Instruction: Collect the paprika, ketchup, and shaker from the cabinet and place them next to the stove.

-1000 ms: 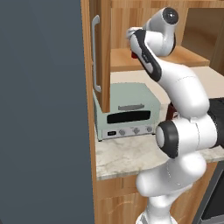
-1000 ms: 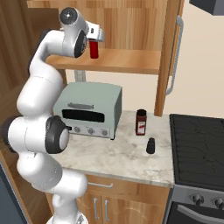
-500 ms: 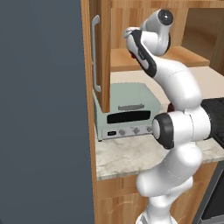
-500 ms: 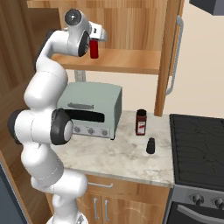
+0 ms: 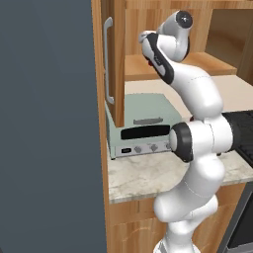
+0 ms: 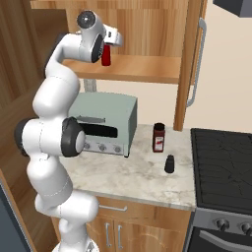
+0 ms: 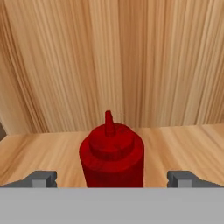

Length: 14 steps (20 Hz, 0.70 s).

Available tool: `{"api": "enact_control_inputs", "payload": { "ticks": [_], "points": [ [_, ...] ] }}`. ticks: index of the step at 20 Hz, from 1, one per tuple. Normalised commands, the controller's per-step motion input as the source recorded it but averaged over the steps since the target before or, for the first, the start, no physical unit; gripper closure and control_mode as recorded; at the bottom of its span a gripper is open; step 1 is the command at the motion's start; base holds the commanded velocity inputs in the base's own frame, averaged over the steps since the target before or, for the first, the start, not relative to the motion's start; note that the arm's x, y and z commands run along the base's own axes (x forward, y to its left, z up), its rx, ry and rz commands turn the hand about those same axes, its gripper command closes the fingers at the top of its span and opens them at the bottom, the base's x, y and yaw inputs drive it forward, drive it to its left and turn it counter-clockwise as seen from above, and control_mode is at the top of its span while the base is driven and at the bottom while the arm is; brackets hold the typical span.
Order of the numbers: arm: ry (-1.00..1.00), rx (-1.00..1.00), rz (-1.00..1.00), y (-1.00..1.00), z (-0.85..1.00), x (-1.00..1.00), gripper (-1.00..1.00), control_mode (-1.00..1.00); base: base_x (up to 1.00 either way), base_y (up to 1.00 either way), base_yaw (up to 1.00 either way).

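The ketchup (image 7: 112, 155), a slim red squeeze bottle with a pointed nozzle, stands upright on the plank shelf (image 6: 142, 69) of the wooden cabinet (image 6: 189, 29). My gripper (image 7: 112, 179) is open around it, one fingertip on each side with a gap to the bottle. In the right base view the gripper (image 6: 107, 45) sits just above the ketchup (image 6: 105, 58). The paprika (image 6: 158, 137), a dark labelled jar, stands on the marbled counter (image 6: 133, 177). The small dark shaker (image 6: 170, 164) is in front of it, left of the stove (image 6: 221, 167).
A pale green toaster oven (image 6: 106, 123) sits on the counter under the shelf. The cabinet door (image 5: 116, 59) with its grey bar handle (image 5: 107, 59) hangs open at the left, and another door (image 6: 197, 64) stands open on the right. The paprika and shaker stand between oven and stove.
The arm's elbow has swung a little while the hand has stayed by the ketchup. The bottle, jar and shaker have not moved.
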Motion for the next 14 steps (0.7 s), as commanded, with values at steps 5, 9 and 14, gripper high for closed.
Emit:
{"api": "enact_control_inputs", "payload": {
  "ticks": [5, 9, 14],
  "points": [
    [0.0, 0.0, 0.0, 0.0, -0.11, 0.08, -1.0, -1.0, 0.0, 0.0, 0.0],
    [0.0, 0.0, 0.0, 0.0, -0.07, 0.09, 1.0, -1.0, 0.0, 0.0, 0.0],
    [0.0, 0.0, 0.0, 0.0, 0.0, 0.08, 1.0, -1.0, 0.0, 0.0, 0.0]
  ]
}}
